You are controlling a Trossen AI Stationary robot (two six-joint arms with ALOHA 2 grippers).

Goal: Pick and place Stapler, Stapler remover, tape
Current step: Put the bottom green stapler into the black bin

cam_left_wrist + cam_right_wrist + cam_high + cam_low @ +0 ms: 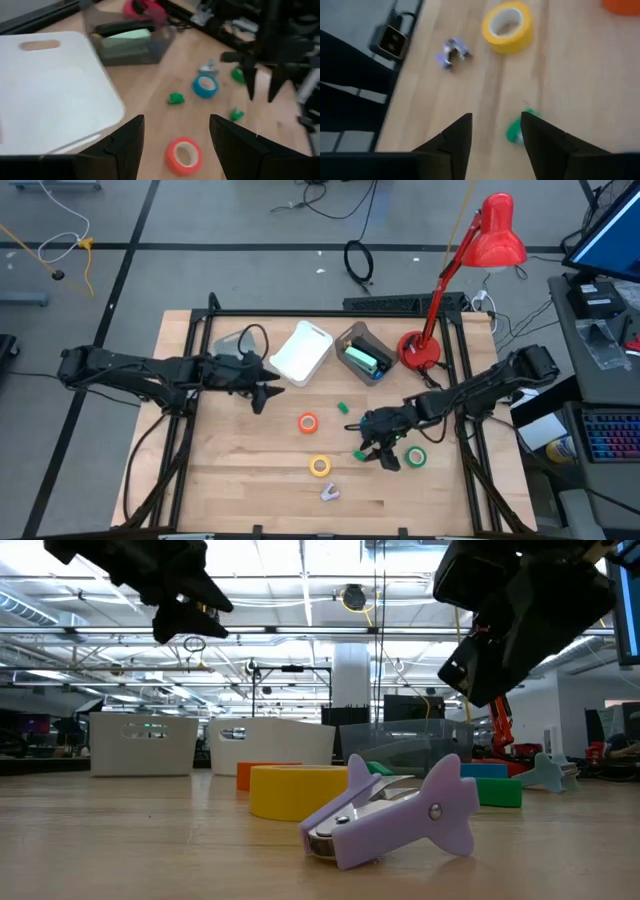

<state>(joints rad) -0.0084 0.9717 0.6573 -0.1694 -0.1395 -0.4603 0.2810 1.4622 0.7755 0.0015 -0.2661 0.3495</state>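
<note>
Orange tape [308, 422]; yellow tape [319, 466]; seemingly lilac stapler remover [330, 494].

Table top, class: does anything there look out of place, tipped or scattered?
Yes. The purple staple remover lies alone near the table's front edge, tipped on its side in the low view. Small green pieces lie scattered between the orange tape and green tape.

Pale wood table [250, 470], matt; lilac plastic staple remover [395, 812], metal jaws.
</note>
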